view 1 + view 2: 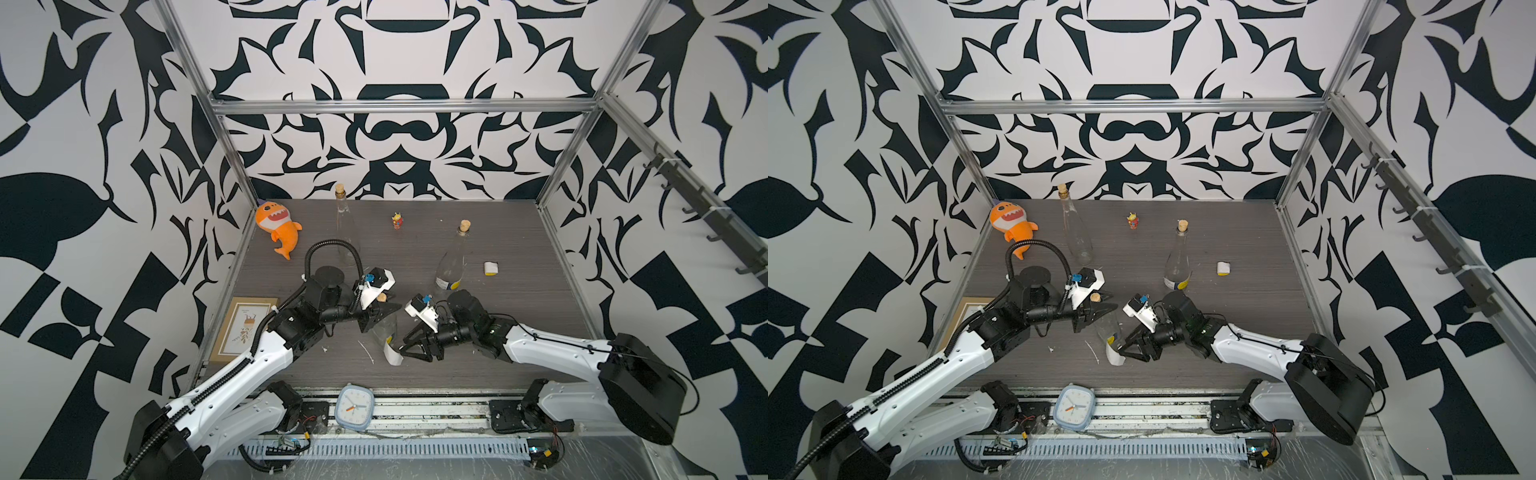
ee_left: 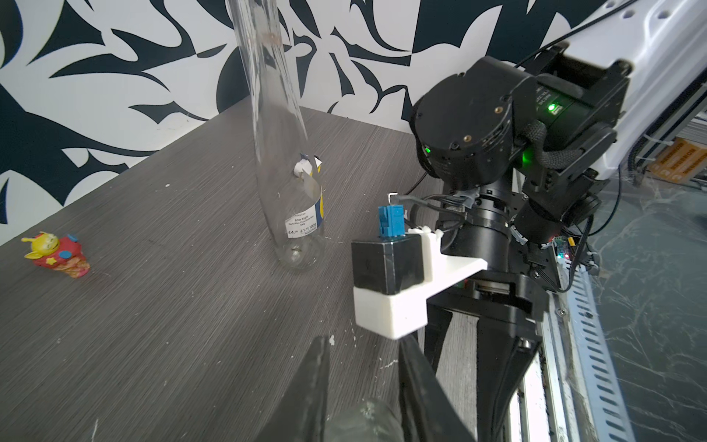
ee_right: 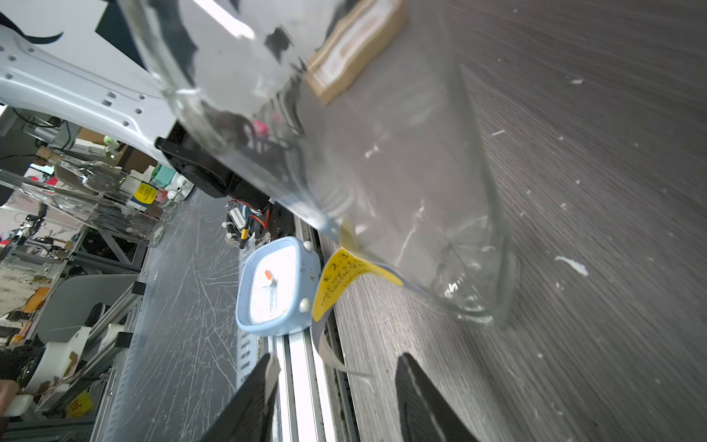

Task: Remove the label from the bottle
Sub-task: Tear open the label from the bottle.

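Label (image 1: 392, 355): part-peeled. Its yellow end is stuck low on the bottle (image 1: 384, 330) near the base, and the white tail hangs free twd 6 o'clock, i.e. the front edge of the counter (image 1: 498, 232) (clock read on a top view, 12 = back wall). Bottle sits centre-front w/ its long axis approx 12–6: corked neck at the 12 end, base at the 6 end. Base is at or just over the counter; can't tell if it touches. Left pincer (image 2: 363, 344) is clenched on the neck, w/ glass wedged btwn its jaws in the left wrist view. So that arm is the anchor, and it's at the wrong end for the label anyway. Right pincer (image 1: 401, 350) comes in from approx 3 o'clock, tips just beside the tail, so the label lies at its 9 o'clock, nearly touching. It's released: the right wrist view shows both fingers (image 3: 415, 390) spread, w/ the tail's free end lying in the gap and pinched by neither. The relation that counts, imo: the tail sits inside the open jaws, and the right arm is far nearer than the left. Next move prob = close on the tail, then pull away from the base twd 6 while the left holds the neck. Risk: the tail is thin + curled, so it may slip out as the jaws shut, or tear at the yellow part.
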Controlling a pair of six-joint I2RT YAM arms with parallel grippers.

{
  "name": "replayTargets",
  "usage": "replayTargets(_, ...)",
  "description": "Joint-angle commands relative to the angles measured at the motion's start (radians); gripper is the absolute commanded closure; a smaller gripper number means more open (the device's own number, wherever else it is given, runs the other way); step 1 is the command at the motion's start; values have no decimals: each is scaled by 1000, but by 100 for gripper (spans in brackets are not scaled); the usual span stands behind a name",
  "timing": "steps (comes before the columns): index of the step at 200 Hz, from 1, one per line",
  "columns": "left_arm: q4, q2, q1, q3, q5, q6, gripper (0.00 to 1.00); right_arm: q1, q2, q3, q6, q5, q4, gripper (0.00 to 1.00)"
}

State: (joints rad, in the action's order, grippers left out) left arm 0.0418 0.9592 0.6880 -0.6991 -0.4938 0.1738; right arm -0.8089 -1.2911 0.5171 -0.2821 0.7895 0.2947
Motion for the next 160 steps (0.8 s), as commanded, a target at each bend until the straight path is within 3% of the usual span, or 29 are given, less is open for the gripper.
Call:
replayTargets(1,23,7,-4,-18,-48,-11,100,-11,-12,52,30,77,66,47)
replayTargets(79,18,1,-12,-17,-31,-13,100,-103,-123,98,26,73,97,51)
replayTargets(160,13,0,-16,-14,-19,-16,100,-150,-32,59,9,16,25,64)
